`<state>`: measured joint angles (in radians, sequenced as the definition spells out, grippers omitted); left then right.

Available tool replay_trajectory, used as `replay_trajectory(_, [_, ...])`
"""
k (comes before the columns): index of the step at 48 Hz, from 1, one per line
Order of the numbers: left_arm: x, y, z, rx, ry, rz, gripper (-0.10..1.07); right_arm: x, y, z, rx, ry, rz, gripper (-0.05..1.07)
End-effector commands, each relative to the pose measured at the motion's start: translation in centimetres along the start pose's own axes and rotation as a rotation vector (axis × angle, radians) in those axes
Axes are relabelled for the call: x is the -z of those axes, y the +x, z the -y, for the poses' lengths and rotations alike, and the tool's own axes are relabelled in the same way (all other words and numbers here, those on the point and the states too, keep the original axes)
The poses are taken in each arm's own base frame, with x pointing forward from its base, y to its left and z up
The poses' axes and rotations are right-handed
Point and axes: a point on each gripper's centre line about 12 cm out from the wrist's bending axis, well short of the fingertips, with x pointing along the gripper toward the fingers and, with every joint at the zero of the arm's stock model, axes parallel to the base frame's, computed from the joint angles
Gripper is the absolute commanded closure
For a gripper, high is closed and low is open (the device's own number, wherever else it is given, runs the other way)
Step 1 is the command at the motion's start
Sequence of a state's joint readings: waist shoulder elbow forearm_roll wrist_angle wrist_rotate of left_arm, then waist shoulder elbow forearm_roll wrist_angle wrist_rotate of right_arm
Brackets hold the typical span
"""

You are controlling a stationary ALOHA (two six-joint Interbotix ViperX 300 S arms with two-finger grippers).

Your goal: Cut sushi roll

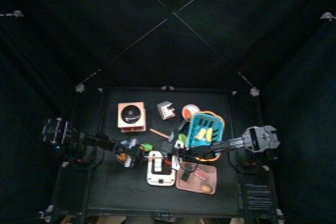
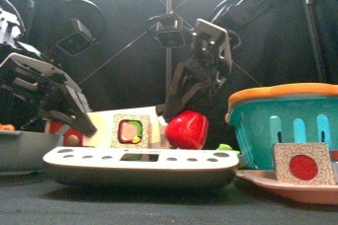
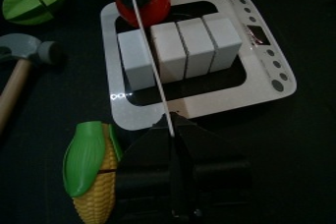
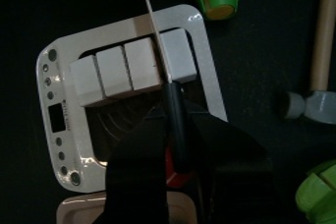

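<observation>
**Cutter over the roll's end piece, cut not finished**

- Roll [image 3: 184, 46]: white, marked off in four blocks, lying on a white kitchen scale at the table's front middle, between your two arms.
- Cutter [image 3: 147, 71]: a thin pale line seen edge-on. It crosses the roll by the last block on the hammer side. I can't tell whether it has bitten in.
- Left gripper [image 3: 174, 144]: jaws narrow, and the line runs in between them, so it looks pinched there.
- Right gripper [image 4: 174, 120]: clamped on the cutter's black handle [image 2: 188, 130], just beyond the scale's far edge.

Risks, as I judge them:
- If you press down unevenly between the two arms, the cutter will tilt and skid off the seam.
- The scale looks light, so a sideways drag could slide it and take the roll with it.
- A loose block could tip off the scale's open side.
- Corn [image 3: 92, 174] lies close beside the left gripper, so a low wrist may knock it.

Surroundings:
- Hammer [image 3: 27, 56] lies off to one side of the scale.
- A teal basket [image 2: 284, 115] stands to the right in the front view.
- Black table [image 2: 132, 207], with black curtains [image 1: 79, 22] all round.
</observation>
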<state>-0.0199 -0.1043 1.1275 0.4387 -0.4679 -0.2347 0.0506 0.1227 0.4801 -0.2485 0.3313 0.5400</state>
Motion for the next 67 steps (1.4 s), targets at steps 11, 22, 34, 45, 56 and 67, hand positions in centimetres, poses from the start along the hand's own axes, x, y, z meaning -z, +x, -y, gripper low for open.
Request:
replay_trajectory(11, [-0.5, 0.1, 0.6, 0.019, 0.021, 0.014, 0.62, 1.2, 1.0, 0.7, 0.035, 0.009, -0.066, 0.59])
replay_trajectory(22, [-0.5, 0.1, 0.6, 0.019, 0.021, 0.015, 0.62, 1.5, 1.1, 0.8, 0.039, 0.023, -0.085, 0.59])
replay_trajectory(34, [-0.7, 0.2, 0.5, 0.018, 0.022, 0.02, 0.62, 2.1, 1.3, 0.8, 0.052, 0.042, -0.13, 0.6])
replay_trajectory(45, [-0.8, 0.2, 0.5, 0.018, 0.023, 0.023, 0.62, 2.2, 1.4, 0.8, 0.053, 0.04, -0.135, 0.6])
replay_trajectory(56, [-1.3, 0.0, 0.5, 0.015, 0.029, 0.04, 0.62, 2.2, 0.9, 0.9, 0.074, 0.037, -0.161, 0.6])
replay_trajectory(67, [-1.8, 0.2, 0.4, 0.013, 0.031, 0.052, 0.62, 0.8, -0.3, 0.8, 0.082, 0.021, -0.135, 0.6])
